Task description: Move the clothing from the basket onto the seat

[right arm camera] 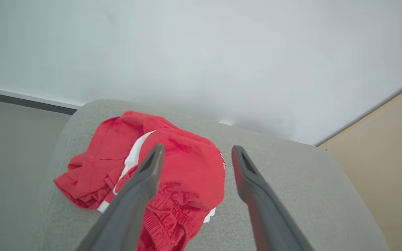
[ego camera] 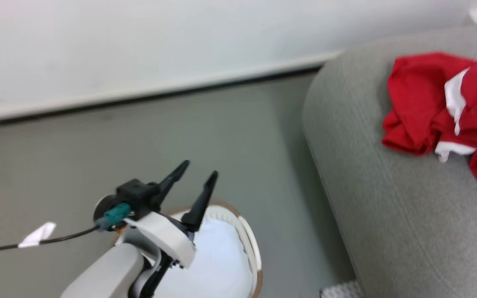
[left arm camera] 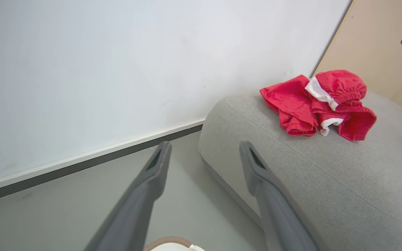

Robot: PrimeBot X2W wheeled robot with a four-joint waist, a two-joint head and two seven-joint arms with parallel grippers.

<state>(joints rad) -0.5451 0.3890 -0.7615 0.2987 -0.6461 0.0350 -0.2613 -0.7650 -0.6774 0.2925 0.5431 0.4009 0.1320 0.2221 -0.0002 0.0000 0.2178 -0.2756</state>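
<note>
Lying on the seat (ego camera: 387, 207), the clothing (ego camera: 425, 111), long axis sideways; left pincer (ego camera: 201, 167) and right pincer (right arm camera: 198, 150) spread.

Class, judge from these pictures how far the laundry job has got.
Done: red clothing lies heaped on the seat. In hand: nothing; the right gripper, open, points at it, and the left gripper is open above the basket. Left: unclear; no red shows in the basket, but the arm hides part.
</note>
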